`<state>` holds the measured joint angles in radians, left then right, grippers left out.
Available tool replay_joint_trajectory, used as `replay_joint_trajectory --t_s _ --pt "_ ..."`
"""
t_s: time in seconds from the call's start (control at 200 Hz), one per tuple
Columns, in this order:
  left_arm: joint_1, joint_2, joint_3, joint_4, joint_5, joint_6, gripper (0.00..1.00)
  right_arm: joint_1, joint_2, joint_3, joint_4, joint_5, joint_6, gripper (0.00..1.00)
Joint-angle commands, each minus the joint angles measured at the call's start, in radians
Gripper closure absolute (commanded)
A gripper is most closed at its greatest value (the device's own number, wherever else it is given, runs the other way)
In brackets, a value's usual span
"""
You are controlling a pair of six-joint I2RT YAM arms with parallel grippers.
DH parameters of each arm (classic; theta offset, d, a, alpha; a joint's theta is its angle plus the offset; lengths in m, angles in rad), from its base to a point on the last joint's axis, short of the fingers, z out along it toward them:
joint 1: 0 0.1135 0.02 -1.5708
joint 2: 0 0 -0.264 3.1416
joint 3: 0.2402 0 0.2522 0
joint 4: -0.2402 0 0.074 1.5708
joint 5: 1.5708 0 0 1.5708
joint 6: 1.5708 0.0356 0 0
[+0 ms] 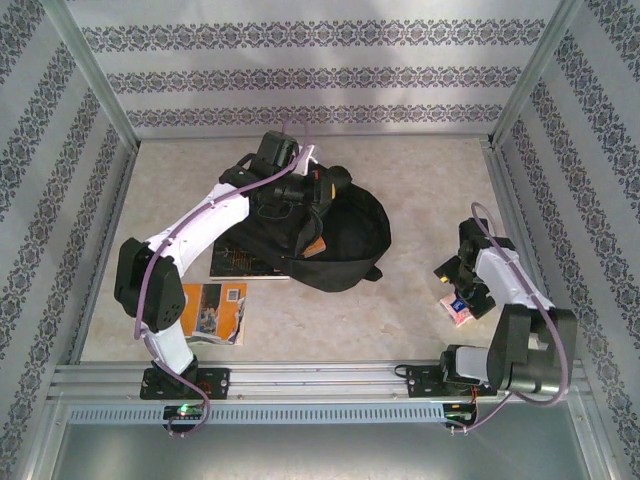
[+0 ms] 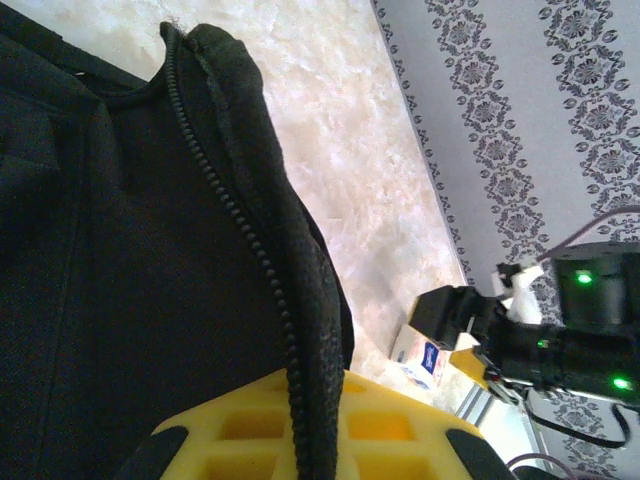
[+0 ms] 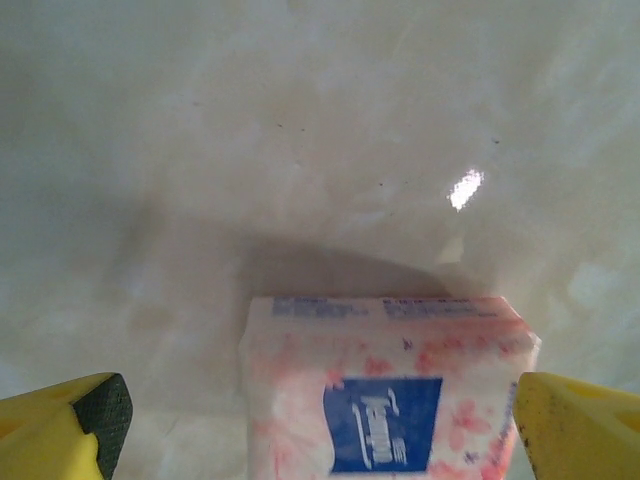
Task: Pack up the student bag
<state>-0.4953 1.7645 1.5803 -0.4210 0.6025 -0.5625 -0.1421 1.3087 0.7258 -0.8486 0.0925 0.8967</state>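
Left of the student bag (image 1: 345,238) lies an orange booklet (image 1: 214,311), and a darker book (image 1: 243,263) pokes out from under the bag's near-left edge. The left gripper (image 2: 310,445) is clamped on the bag's zipper rim, seemingly holding its mouth up. Well right of the bag, the right gripper (image 3: 330,425) has its jaws spread wide either side of a tissue pack (image 3: 388,390). The step, I judge, is fetching that pack: next lower, close, then carry it to the bag. The left wrist view shows the zipper pinch, which the top view hides

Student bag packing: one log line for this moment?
left gripper: shut on student bag zipper edge | right gripper: open, either side of tissue pack
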Motion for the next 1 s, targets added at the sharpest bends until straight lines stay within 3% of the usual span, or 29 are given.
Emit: replay_joint_trajectory --t_s 0.0,0.135,0.47,0.719,0.994 --pt "0.011 -0.042 -0.007 0.041 0.019 -0.003 1.0 -0.008 0.034 -0.031 0.06 -0.025 0.033 0.03" --pt "0.01 -0.047 -0.006 0.036 0.013 0.004 1.0 -0.018 0.057 -0.05 0.121 -0.041 0.02 0.06" --pt "0.012 -0.045 -0.007 0.033 0.011 0.012 1.0 -0.019 0.008 -0.088 0.169 -0.044 0.017 0.35" --pt "0.012 -0.043 -0.006 0.03 0.007 0.016 1.0 0.002 -0.049 -0.055 0.148 -0.125 -0.025 0.37" --pt "0.011 -0.046 0.008 -0.001 -0.018 0.047 1.0 0.138 -0.209 0.061 0.085 -0.199 -0.058 0.35"
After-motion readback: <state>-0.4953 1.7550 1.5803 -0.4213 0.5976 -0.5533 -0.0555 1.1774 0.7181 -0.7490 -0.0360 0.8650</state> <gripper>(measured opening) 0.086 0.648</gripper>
